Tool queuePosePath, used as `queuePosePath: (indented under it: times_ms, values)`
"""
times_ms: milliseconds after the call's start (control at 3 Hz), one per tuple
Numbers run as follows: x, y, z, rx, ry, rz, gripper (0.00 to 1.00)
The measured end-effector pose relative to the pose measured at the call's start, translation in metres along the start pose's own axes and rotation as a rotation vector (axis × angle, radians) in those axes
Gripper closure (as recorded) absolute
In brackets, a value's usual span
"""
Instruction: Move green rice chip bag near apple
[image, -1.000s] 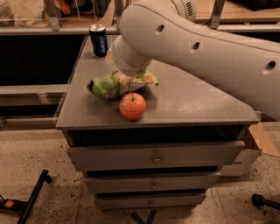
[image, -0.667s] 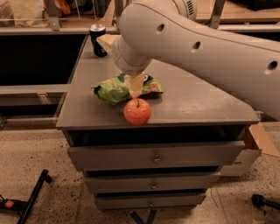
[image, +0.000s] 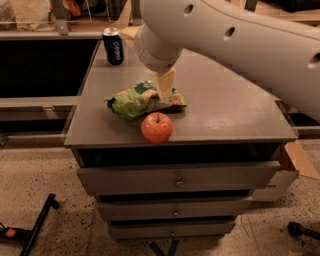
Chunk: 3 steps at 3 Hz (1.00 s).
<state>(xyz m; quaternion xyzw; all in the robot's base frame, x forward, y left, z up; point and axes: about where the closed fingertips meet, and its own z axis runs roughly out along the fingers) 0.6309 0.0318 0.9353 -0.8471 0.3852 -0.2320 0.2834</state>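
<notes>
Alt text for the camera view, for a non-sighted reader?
The robot's gripper is raised above a crumpled bright-green foil chip bag lying just behind a round red-orange apple near the front edge of a grey drawer cabinet. A blue soda can stands at the back.

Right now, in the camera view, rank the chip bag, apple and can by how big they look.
1. The chip bag, clearly largest.
2. The apple and the can look about alike; the can stands farther back, so I won't rank them.
The gripper is raised above the bag.
</notes>
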Motion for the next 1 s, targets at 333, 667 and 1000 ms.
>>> queuePosePath:
  times_ms: [333,667,1000]
  values:
    - [0.061,-0.019,-0.016,-0.058,0.121,-0.055,0.0]
    - [0.086,-0.032,-0.047,-0.055,0.164,-0.026,0.0]
    - [0.086,-0.032,-0.047,-0.055,0.164,-0.026,0.0]
